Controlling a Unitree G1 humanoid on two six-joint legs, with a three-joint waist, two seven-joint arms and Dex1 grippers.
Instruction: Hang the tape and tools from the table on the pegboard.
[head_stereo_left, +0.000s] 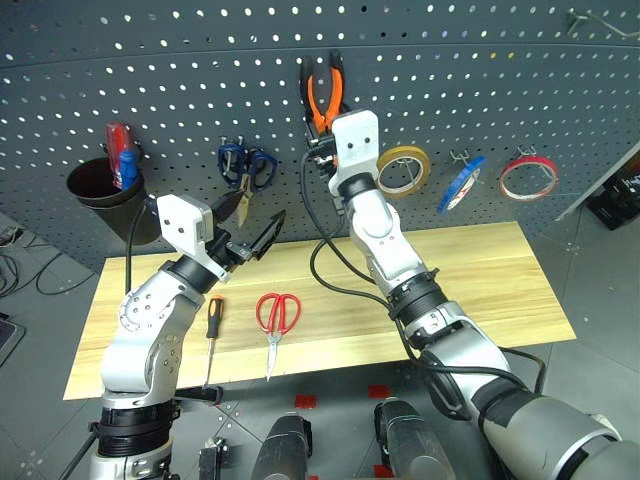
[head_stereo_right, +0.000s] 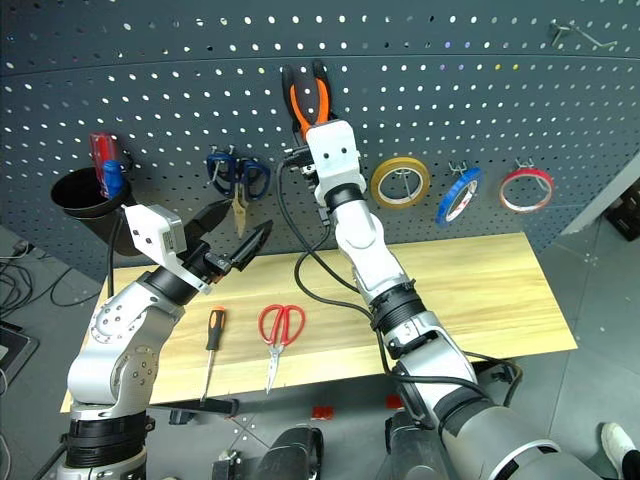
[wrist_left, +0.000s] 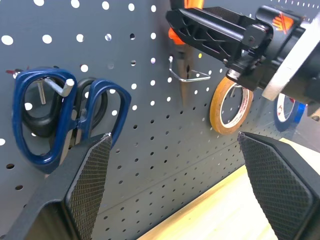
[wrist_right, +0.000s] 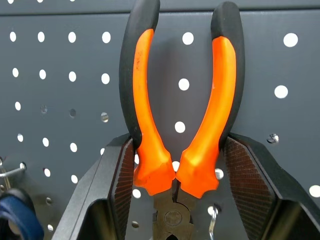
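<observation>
Pegboard (head_stereo_left: 200, 90) behind table (head_stereo_left: 480, 290). Right gripper (wrist_right: 175, 175) clamped on pliers (wrist_right: 180, 100), handles up against board: rigid, weighty; grip low on rubber handles. Left gripper (head_stereo_left: 250, 240) spread wide, empty. Scissors (head_stereo_left: 277, 318), screwdriver (head_stereo_left: 212, 335) near table's front edge.

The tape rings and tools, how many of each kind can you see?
Tape rings: 3 (yellow, blue, red, all on the pegboard)
Scissors: 2 (blue-handled on the pegboard, red-handled on the table)
Pliers: 1 (orange-handled, in the right gripper)
Screwdrivers: 1 (on the table)
Total: 7
</observation>
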